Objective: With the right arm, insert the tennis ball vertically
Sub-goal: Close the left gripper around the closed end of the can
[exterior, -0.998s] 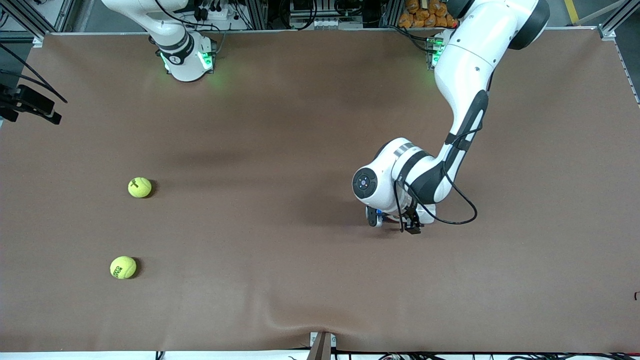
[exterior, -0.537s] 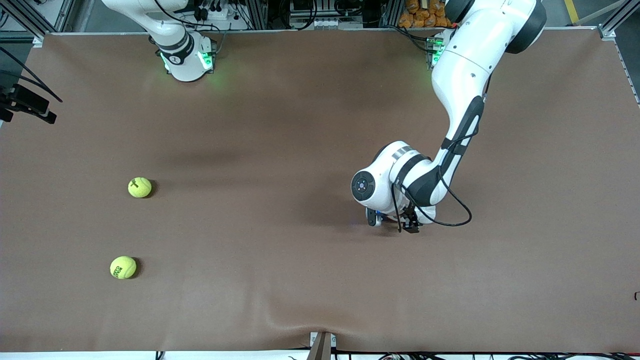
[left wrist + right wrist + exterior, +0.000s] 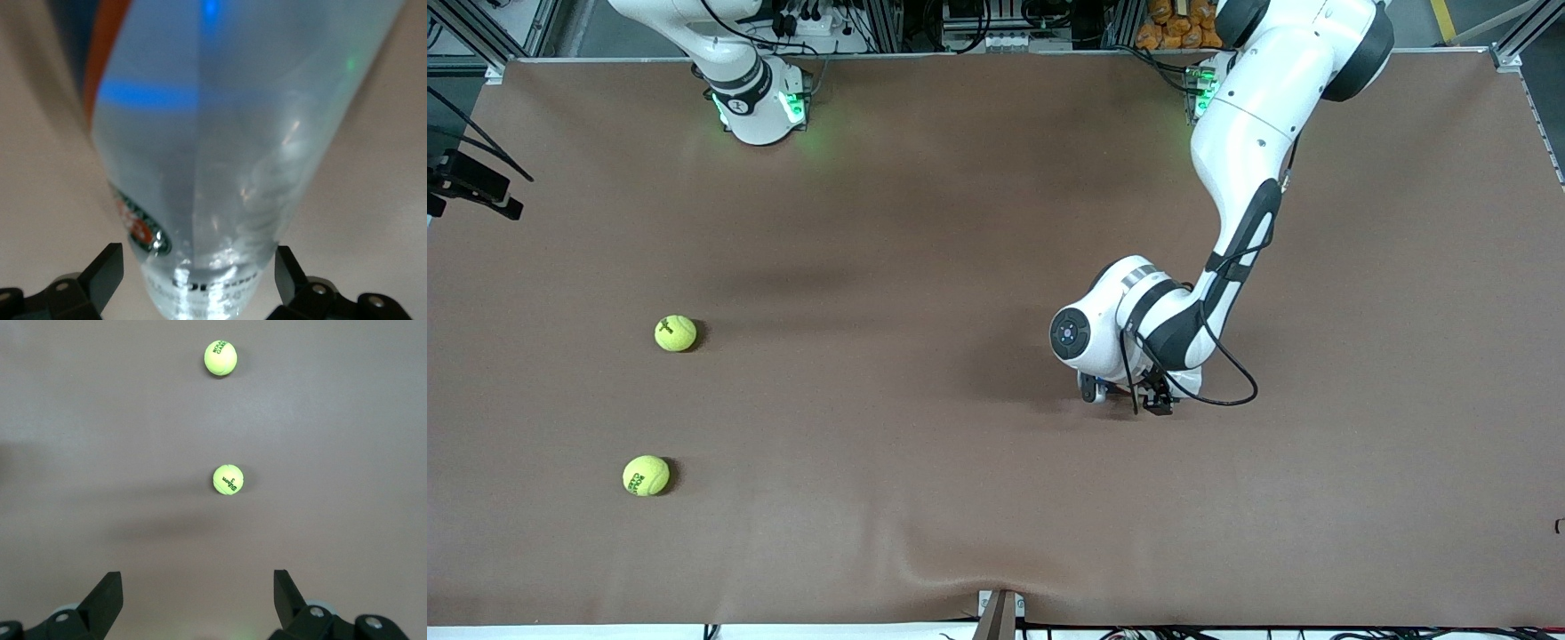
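Two tennis balls lie on the table (image 3: 996, 222) toward the right arm's end: the farther ball (image 3: 675, 333) and the nearer ball (image 3: 646, 476), well apart, both untouched. The right gripper (image 3: 193, 603) hangs above them with fingers released and empty; the left gripper (image 3: 197, 280) is low over mid-table, fingers spread either side of a clear plastic tube (image 3: 220, 133), no squeeze visible. Ball is judged light, springy and felt-grippy, best pinched across its widest diameter from above.
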You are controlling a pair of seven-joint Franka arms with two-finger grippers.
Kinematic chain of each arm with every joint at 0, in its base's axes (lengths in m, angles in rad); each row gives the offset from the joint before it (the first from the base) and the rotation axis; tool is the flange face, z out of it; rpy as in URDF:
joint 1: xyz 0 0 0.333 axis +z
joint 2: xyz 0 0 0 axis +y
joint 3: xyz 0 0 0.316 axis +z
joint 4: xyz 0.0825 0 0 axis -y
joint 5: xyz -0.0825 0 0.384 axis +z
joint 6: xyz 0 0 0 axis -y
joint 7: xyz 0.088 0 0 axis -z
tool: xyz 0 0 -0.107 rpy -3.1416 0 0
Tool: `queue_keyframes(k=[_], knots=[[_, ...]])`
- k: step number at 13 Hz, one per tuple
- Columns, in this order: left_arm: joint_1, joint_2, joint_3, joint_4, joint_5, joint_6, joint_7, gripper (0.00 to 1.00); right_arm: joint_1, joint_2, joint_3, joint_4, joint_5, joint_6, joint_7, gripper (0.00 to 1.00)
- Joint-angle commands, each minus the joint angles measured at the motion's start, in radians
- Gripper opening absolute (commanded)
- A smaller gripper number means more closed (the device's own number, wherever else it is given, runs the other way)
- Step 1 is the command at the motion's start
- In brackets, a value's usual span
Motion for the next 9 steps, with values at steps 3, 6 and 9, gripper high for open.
queue_keyframes(k=[3, 6, 9], knots=[[-0.008, 0.013, 0.003, 0.007, 0.028, 0.015, -0.007, 1.00, -0.028, -0.005, -0.006, -0.013, 0.006, 0.008, -0.010, 1.00], [-0.014, 0.014, 0.006, 0.005, 0.030, 0.015, -0.009, 1.00, -0.057, -0.003, -0.007, -0.030, 0.006, 0.012, -0.044, 1.00], [-0.015, 0.014, 0.009, 0.005, 0.031, 0.014, -0.007, 1.00, -0.062, 0.001, -0.007, -0.042, 0.006, 0.018, -0.065, 1.00]])
